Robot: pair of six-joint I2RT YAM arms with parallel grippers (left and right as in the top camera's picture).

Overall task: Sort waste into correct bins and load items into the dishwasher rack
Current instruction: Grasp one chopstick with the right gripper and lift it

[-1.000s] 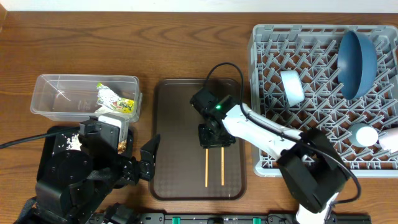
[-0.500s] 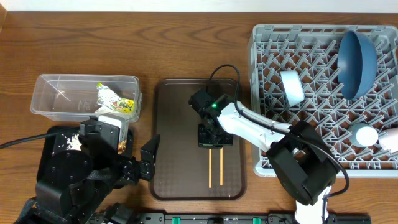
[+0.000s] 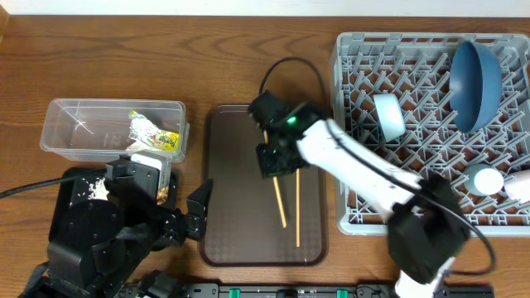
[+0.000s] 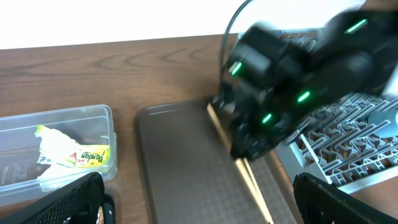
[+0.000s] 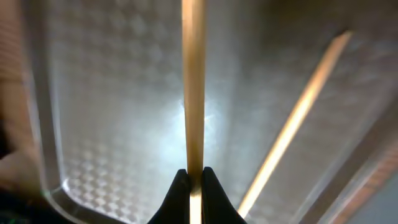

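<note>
Right gripper [image 5: 194, 174] is pinching shut on one chopstick [image 3: 280, 203], holding it angled across the brown tray [image 3: 232, 190]; second chopstick [image 3: 297, 211] is lying on that tray just beside it. Left gripper [image 3: 199, 211] is sitting with jaws wide apart by the tray's left edge, holding nothing; blue bowl [image 3: 474, 74] is standing in the rack [image 3: 414, 141].

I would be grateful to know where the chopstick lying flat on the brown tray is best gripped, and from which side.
Probably near the middle of the flat chopstick, coming straight down from above with fingers across its width: it is thin and lies flat on the brown tray.
</note>
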